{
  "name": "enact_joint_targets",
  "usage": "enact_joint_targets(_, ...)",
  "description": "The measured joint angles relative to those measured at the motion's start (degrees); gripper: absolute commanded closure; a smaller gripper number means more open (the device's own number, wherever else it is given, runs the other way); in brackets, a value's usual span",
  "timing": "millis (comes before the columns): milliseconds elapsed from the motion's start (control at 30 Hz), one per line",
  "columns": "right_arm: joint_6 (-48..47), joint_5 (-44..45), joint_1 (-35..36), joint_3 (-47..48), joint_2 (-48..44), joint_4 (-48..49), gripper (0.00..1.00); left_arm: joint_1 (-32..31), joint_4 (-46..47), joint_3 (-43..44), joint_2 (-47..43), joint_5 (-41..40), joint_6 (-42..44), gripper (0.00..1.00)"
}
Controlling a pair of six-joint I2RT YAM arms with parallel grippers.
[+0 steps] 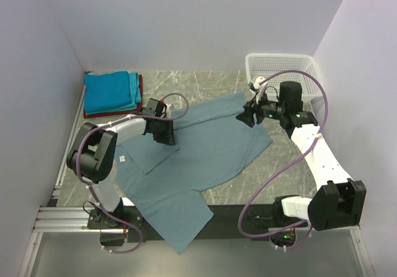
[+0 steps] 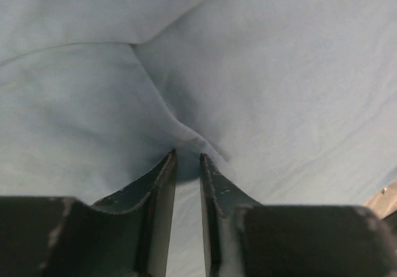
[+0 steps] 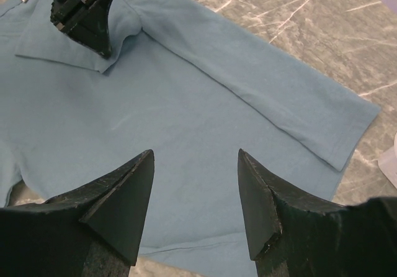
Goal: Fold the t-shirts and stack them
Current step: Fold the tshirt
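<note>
The large grey-blue t-shirt (image 1: 205, 146) lies spread flat across the middle of the bench (image 1: 205, 81), one end reaching toward the right edge and the other hanging over the near edge. A flap of it is folded back onto the body on the left side, close to its small white tag (image 1: 123, 159). The left claw (image 1: 166, 139) stands tip-down on this flap. In its wrist view its fingers (image 2: 167, 177) are narrow and pressed into the cloth, with a crease gathered at the tips; whether the cloth is truly pinched I cannot tell. The right claw (image 1: 244, 118) hovers over the far right part of the shirt, its fingers (image 3: 127, 190) spread wide with nothing between them. A stack of folded t-shirts (image 1: 111, 90), bright blue on top of teal and red, sits in the far left corner. A white mesh basket (image 1: 282, 63) stands in the far right corner.
</note>
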Motion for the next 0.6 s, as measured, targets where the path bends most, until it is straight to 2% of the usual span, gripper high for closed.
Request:
enact_joint_targets(200,-0.3,0.0,0.0,0.0,0.1,-0.5,0.37,-1.4,0.1,0.0,-0.3,0.9,0.3,0.53)
enact_joint_targets(367,-0.7,0.0,0.0,0.0,0.6,-1.0,0.37,-1.5,-1.2,0.0,-7.7,-2.3,1.3,0.43)
enact_joint_targets(467,-1.3,0.0,-0.1,0.0,0.8,-1.3,0.36,-0.9,-0.8,0.2,-16.3,-6.8,2.2,0.23)
enact_joint_targets(500,-1.6,0.0,-0.1,0.0,0.9,-1.4,0.36,-0.6,-0.5,0.2,-19.3,-8.2,2.3,0.09)
enact_joint_targets(533,-1.9,0.0,-0.1,0.0,0.9,-1.6,0.36,0.0,0.3,-0.2,-22.6,-9.6,2.3,0.03)
enact_joint_targets(600,-3.1,-0.2,-0.1,0.0,1.2,-2.4,0.36,2.6,3.2,-2.2,-29.3,-10.7,1.1,0.01)
